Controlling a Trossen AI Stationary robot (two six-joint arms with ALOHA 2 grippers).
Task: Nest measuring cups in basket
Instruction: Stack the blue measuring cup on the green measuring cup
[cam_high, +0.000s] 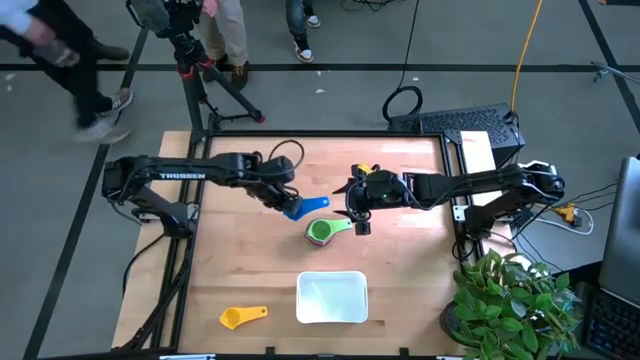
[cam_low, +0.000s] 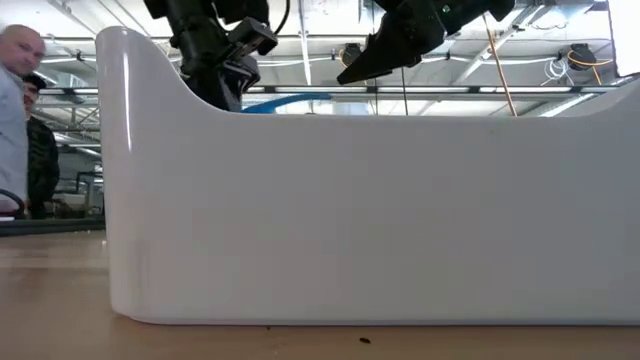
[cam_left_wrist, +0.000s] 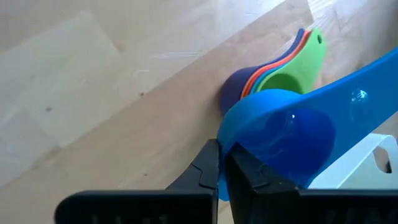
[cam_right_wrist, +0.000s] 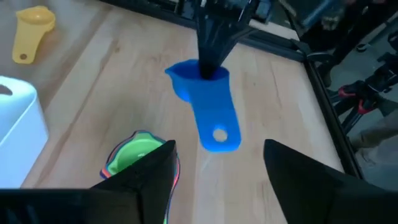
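My left gripper (cam_high: 287, 200) is shut on a light blue measuring cup (cam_high: 303, 208), held above the table's middle; the cup also shows in the right wrist view (cam_right_wrist: 205, 109) and the low view (cam_low: 290, 100). Just near of it, a nested stack (cam_high: 322, 231) rests on the table with its bowls opening up: green on top, with orange, red and dark blue beneath (cam_left_wrist: 280, 71). My right gripper (cam_high: 358, 218) is open beside the stack's handle end, fingers apart (cam_right_wrist: 221, 180). A yellow cup (cam_high: 243, 317) lies near-left. The white basket (cam_high: 332, 297) stands near the front edge. My left gripper pinches the light blue cup's bowl wall at the rim (cam_left_wrist: 225, 148), on the side opposite the handle, with one finger inside the bowl and one outside. The fingers come from above, pointing down. The cup hangs clear of the table, and its handle (cam_right_wrist: 217, 134) points toward the right arm.
The basket's white wall (cam_low: 350, 200) fills the low view. Bare wood lies left of and behind the stack. People and a tripod stand beyond the table's far edge, and a plant (cam_high: 515, 300) stands off the near right corner.
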